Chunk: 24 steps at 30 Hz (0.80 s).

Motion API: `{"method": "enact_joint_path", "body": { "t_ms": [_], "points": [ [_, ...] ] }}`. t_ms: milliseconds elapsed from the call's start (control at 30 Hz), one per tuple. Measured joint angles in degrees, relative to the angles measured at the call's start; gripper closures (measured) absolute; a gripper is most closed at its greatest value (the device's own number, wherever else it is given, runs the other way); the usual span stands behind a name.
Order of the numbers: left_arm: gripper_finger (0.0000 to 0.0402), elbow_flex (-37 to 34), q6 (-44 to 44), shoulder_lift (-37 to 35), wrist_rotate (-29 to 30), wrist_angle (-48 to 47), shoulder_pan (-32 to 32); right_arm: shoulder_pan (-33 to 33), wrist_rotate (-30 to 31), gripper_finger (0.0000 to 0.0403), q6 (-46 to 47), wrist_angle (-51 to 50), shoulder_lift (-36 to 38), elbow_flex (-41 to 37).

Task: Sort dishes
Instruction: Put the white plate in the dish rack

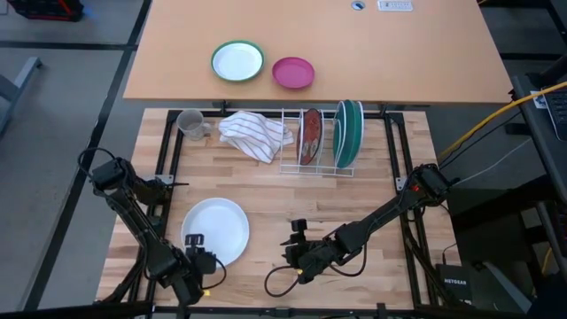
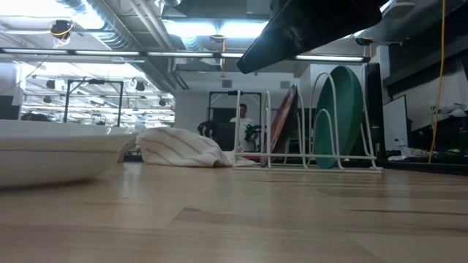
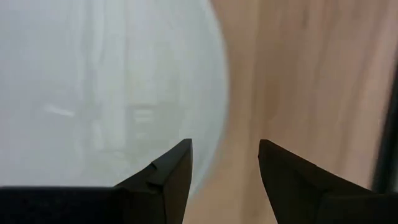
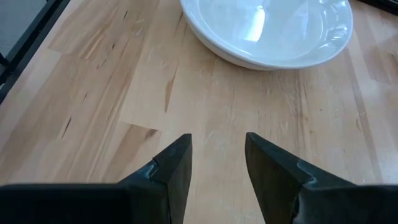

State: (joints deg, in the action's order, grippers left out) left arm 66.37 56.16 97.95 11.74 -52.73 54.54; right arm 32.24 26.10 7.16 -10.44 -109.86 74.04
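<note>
White plate (image 1: 215,229) on table, both end effectors open

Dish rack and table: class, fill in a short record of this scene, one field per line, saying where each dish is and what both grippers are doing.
Rack contents: red-brown plate and dark green plate upright in the wire dish rack
On the table: white plate lying flat, near the front
Left gripper: open, at the white plate's near edge
Right gripper: open, empty, over bare wood beside the white plate
Other items: striped cloth, grey mug
</note>
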Motion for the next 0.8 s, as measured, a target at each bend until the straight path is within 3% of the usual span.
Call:
{"method": "enact_joint_path", "body": {
  "t_ms": [633,800],
  "points": [
    [0.0229,-5.4,-11.5,0.0,-0.6,-1.7,2.2,0.0,0.0,0.0248,0.0,-0.1,0.0,0.0],
    [0.0229,-6.6,-9.7,0.0,-0.6,-1.4,2.0,0.0,0.0,0.0248,0.0,-0.1,0.0,0.0]
  ]
}}
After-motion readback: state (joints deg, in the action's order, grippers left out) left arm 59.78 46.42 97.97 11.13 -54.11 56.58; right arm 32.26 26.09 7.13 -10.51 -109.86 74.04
